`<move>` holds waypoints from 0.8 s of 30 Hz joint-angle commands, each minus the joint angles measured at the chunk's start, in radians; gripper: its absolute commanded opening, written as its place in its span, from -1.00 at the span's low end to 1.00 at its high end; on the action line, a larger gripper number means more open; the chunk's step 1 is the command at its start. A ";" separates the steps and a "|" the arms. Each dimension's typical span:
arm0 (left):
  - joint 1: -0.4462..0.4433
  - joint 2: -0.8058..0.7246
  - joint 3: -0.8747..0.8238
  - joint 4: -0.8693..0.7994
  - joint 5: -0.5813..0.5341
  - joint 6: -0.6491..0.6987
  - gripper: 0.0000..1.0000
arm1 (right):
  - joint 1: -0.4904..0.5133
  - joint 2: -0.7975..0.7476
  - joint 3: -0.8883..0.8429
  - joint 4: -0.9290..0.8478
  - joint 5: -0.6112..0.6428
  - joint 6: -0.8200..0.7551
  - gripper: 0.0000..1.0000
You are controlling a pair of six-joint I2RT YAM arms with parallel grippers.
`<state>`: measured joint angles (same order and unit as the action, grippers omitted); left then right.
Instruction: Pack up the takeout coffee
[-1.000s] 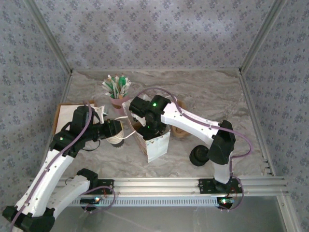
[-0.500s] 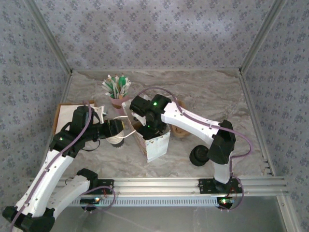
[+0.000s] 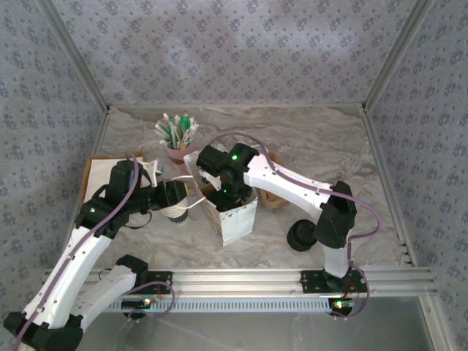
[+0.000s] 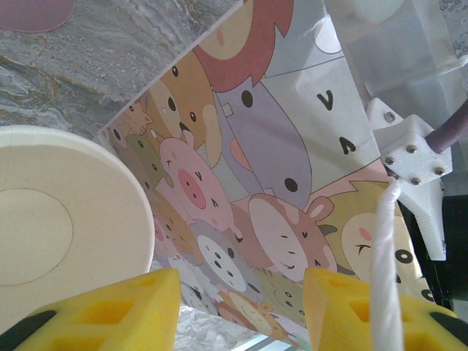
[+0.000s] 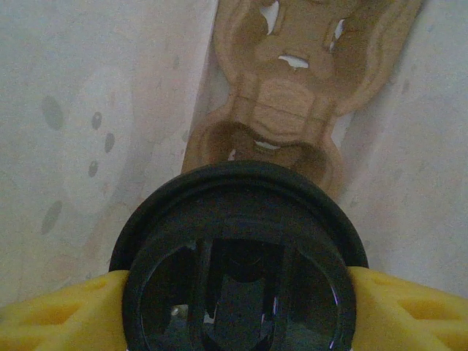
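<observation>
The tabletop (image 3: 344,146) is bare along its far edge and towards its far right corner. Its middle is blocked by the paper bag (image 3: 238,218), whose mouth is taken up by the right gripper (image 5: 238,314) clamped on a black lid (image 5: 238,219), bag walls close on both sides. Left of the bag, the spread left gripper (image 4: 238,307), a stack of white cups (image 3: 174,213) and a pink cup of sticks (image 3: 179,148) leave little gap, and a black disc (image 3: 300,235) sits near the right arm's base.

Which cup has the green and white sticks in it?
The pink cup, farthest back on the table. The white cup stack by the left gripper and the black-lidded cup in the right gripper show none.
</observation>
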<state>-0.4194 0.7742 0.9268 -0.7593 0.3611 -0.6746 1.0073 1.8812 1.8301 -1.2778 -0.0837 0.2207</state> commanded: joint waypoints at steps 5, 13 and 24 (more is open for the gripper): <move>-0.006 -0.006 0.035 -0.005 -0.004 0.009 -0.05 | -0.003 0.018 -0.020 0.008 -0.016 0.017 0.43; -0.005 -0.011 0.038 -0.009 -0.007 0.009 -0.04 | -0.003 0.022 -0.016 0.006 -0.018 0.017 0.43; -0.005 -0.002 0.036 -0.002 -0.008 0.013 -0.04 | -0.009 0.033 -0.054 0.037 -0.041 0.019 0.43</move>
<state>-0.4194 0.7742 0.9268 -0.7597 0.3611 -0.6743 1.0004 1.8847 1.7973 -1.2404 -0.0963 0.2279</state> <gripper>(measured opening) 0.480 0.720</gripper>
